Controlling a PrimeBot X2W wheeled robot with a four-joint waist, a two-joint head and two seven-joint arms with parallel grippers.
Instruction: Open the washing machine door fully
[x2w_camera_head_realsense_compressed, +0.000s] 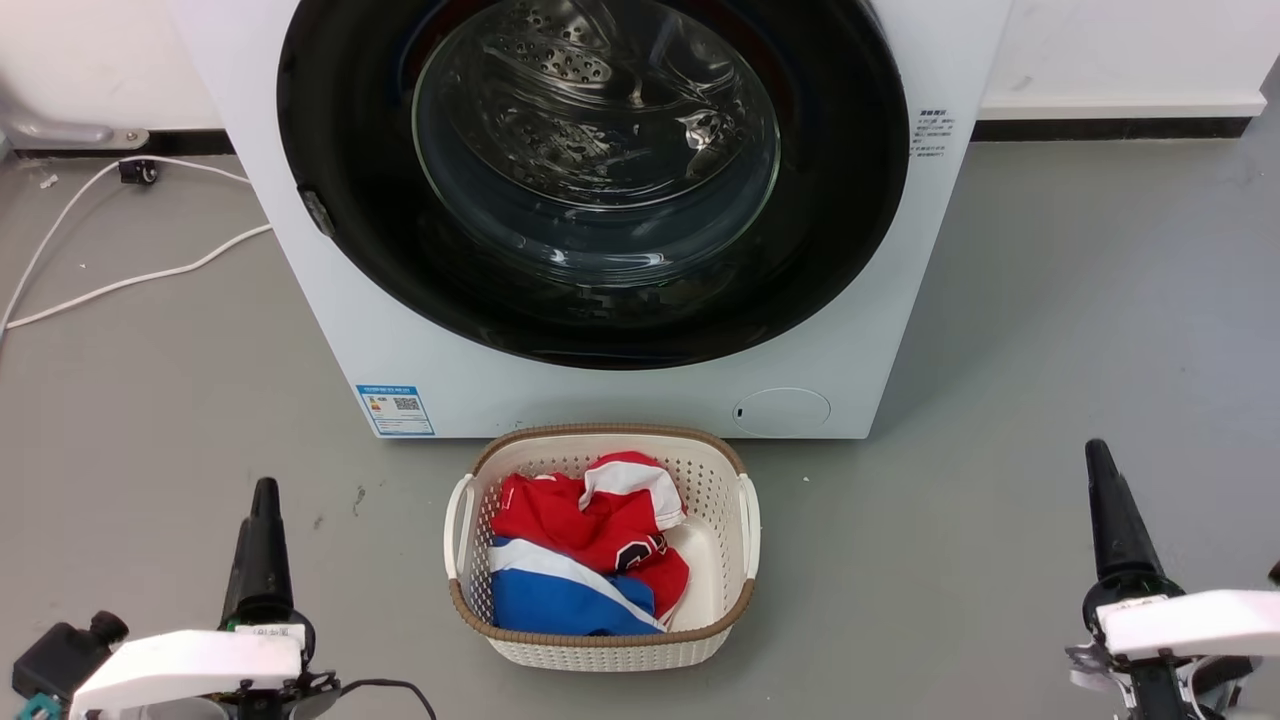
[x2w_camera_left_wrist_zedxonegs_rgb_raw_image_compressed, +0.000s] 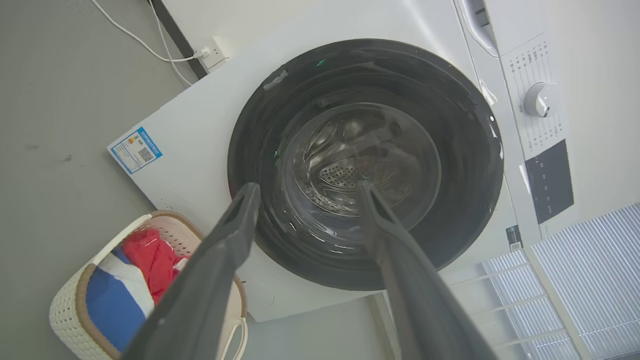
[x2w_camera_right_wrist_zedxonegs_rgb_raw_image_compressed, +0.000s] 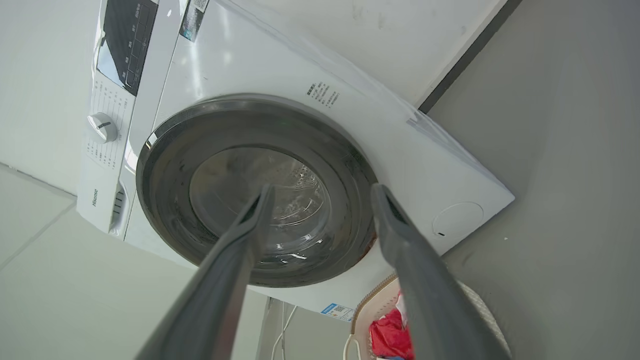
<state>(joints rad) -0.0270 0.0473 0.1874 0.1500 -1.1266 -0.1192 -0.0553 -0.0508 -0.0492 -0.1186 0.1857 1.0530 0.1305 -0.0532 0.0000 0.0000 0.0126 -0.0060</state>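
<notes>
**Sup:** Status? Which step?

**Op:** Pre-reach, I'd say. Nearest me, L gripper (x2w_camera_head_realsense_compressed: 265, 495) is low at left and R gripper (x2w_camera_head_realsense_compressed: 1099, 455) low at right. Both are over bare floor (x2w_camera_head_realsense_compressed: 950, 560), touching nothing. Wrist cams show each pair of fingers spread apart, nothing between them.

**Sup:** What's between you & the target?

**Op:** Basket (x2w_camera_head_realsense_compressed: 600, 655) w/ red, white & blue clothes (x2w_camera_head_realsense_compressed: 590, 525). It's on the floor between the grippers, just in front of the machine (x2w_camera_head_realsense_compressed: 330, 330). Past it, low on the front panel, is the small round flap (x2w_camera_head_realsense_compressed: 782, 411), which isn't my target.

**Sup:** And the door?

**Op:** Door (x2w_camera_head_realsense_compressed: 850, 200) is shut, flat against the machine front. It's a black ring w/ a glass bowl centre, drum visible thru it. It's well apart from both grippers, so opening isn't begun, imo.

**Sup:** Next move?

**Op:** I need a fingertip behind the rim on the side opposite the hinge, then a pull outward along an arc till it's fully open. There's a small grey fitting (x2w_camera_head_realsense_compressed: 316, 212) on the rim's left edge. Can't tell from here if it's catch or hinge, so I'd check before picking an arm. The approach has to go up & over the basket. I reckon the door swings above it, but I'm not sure.
</notes>
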